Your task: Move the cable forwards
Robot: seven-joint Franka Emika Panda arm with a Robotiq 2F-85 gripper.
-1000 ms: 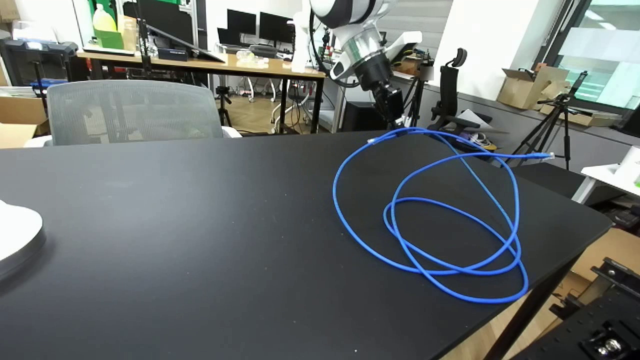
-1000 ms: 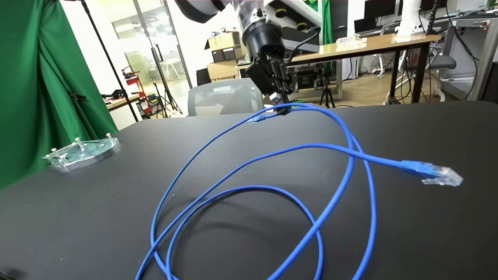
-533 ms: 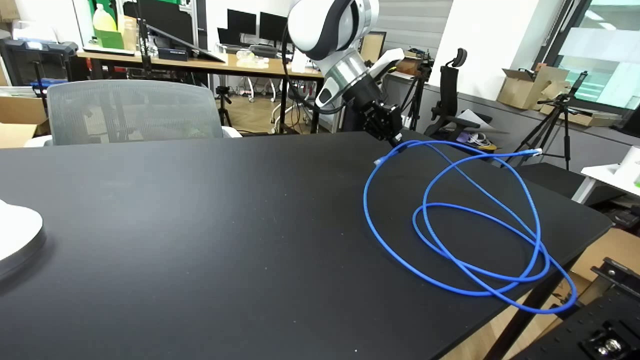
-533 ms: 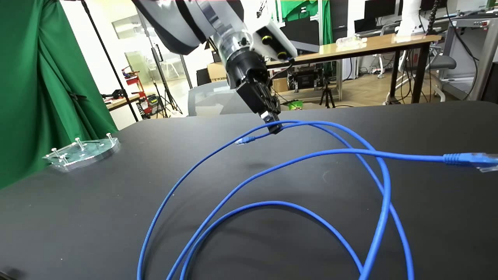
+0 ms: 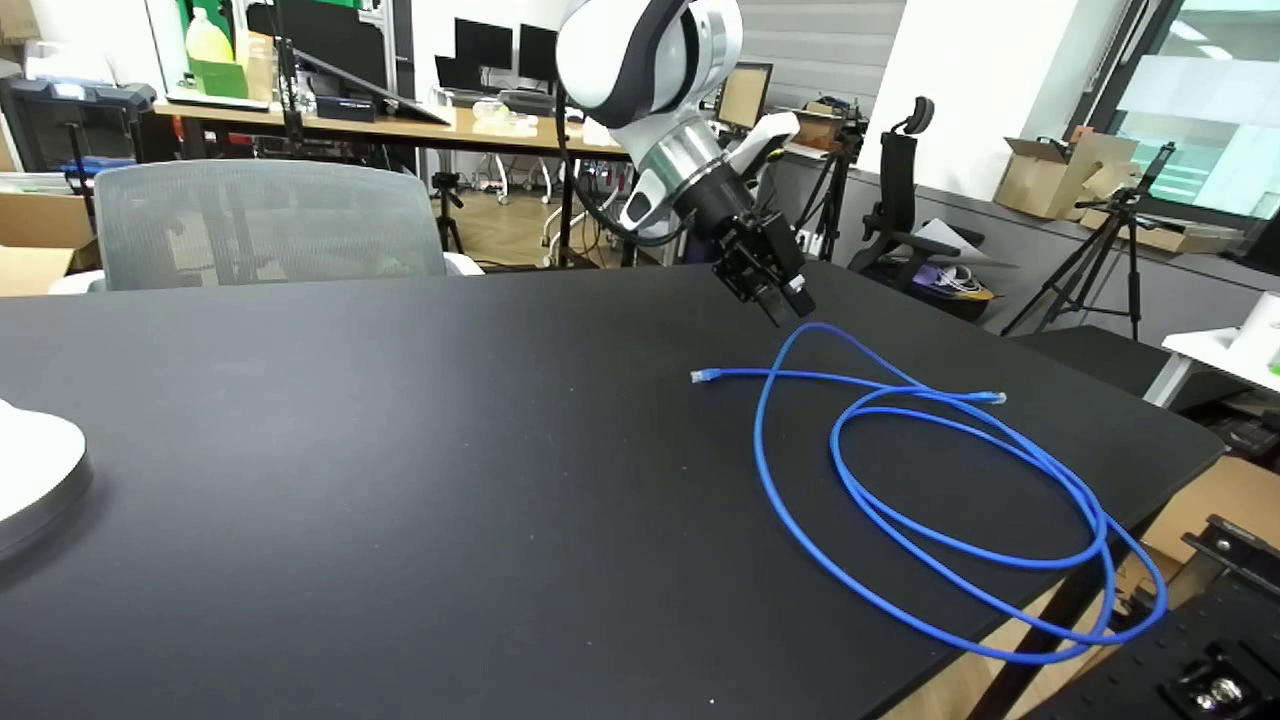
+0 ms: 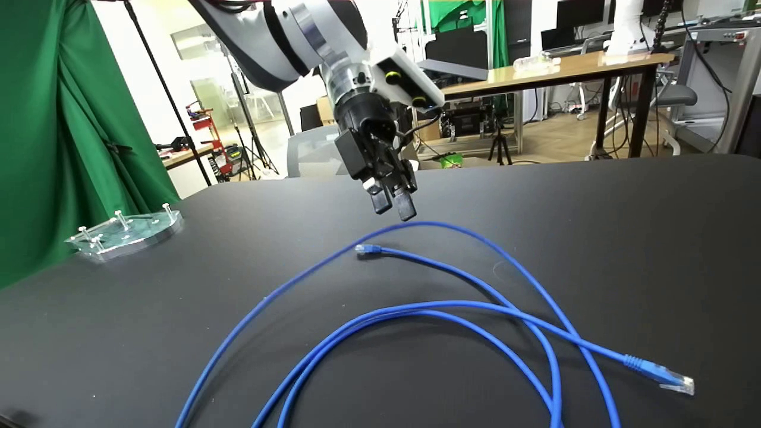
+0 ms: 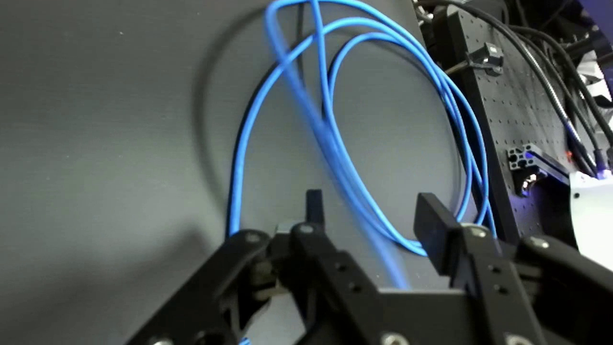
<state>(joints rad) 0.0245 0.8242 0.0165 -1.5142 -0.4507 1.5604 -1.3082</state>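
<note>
The cable spreads in loose, overlapping blue loops near one end of a black table, its clear-tipped plug ends pointing to opposite sides. In an exterior view the lowest loops show past the table's edge, against the wooden floor. The tabletop has a soft sheen and a scatter of tiny pale specks. The gripper hangs just above the cable's far arch, its fingers well parted and holding nothing; in the wrist view a blurred strand crosses the gap between them, and whether it touches either cannot be told. A perforated black plate sits beside the loops.

A grey mesh chair stands at the table, with a wood-topped desk and monitors behind. Towards the window are a tripod and an open cardboard box. Elsewhere, a green curtain hangs near a clear plate with upright bolts.
</note>
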